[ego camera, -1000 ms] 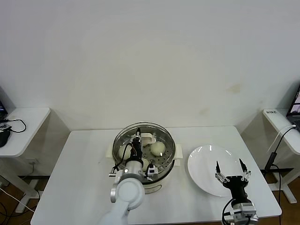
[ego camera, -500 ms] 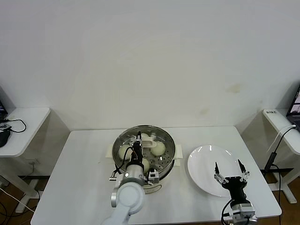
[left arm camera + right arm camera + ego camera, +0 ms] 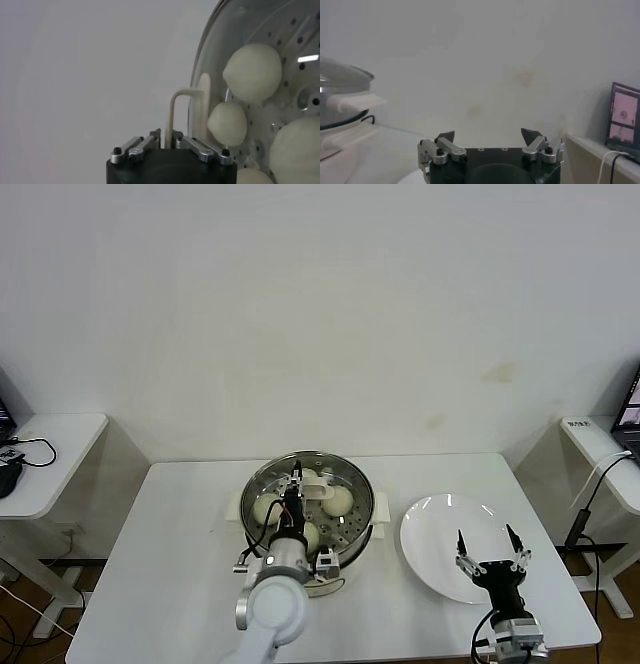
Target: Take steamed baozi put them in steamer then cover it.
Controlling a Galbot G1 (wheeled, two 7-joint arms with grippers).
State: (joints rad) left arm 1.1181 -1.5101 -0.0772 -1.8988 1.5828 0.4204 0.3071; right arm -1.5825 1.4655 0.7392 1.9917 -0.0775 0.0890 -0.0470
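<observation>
The steamer [image 3: 362,519] stands mid-table on its white base [image 3: 330,582]. The clear glass cover [image 3: 345,474] lies on it, and several pale baozi [image 3: 338,500] show through the glass. My left gripper [image 3: 297,484] is at the cover's cream handle [image 3: 320,482]. In the left wrist view the handle's thin bar [image 3: 172,107] runs between the left gripper's [image 3: 167,137] fingers, open by a slim gap on one side. Baozi [image 3: 252,70] sit behind the lid's rim [image 3: 200,55]. My right gripper [image 3: 490,544] hovers open and empty over the white plate [image 3: 435,524].
The bare white plate lies right of the steamer. Side tables stand beyond both ends of the table, the left one [image 3: 50,454] with cables. In the right wrist view the open right gripper [image 3: 490,135] faces the wall, the covered steamer [image 3: 340,75] beside it.
The cover has settled a little lower onto the steamer with my left gripper. The left fingers have eased off the handle. The right gripper has drifted slightly to the left.
</observation>
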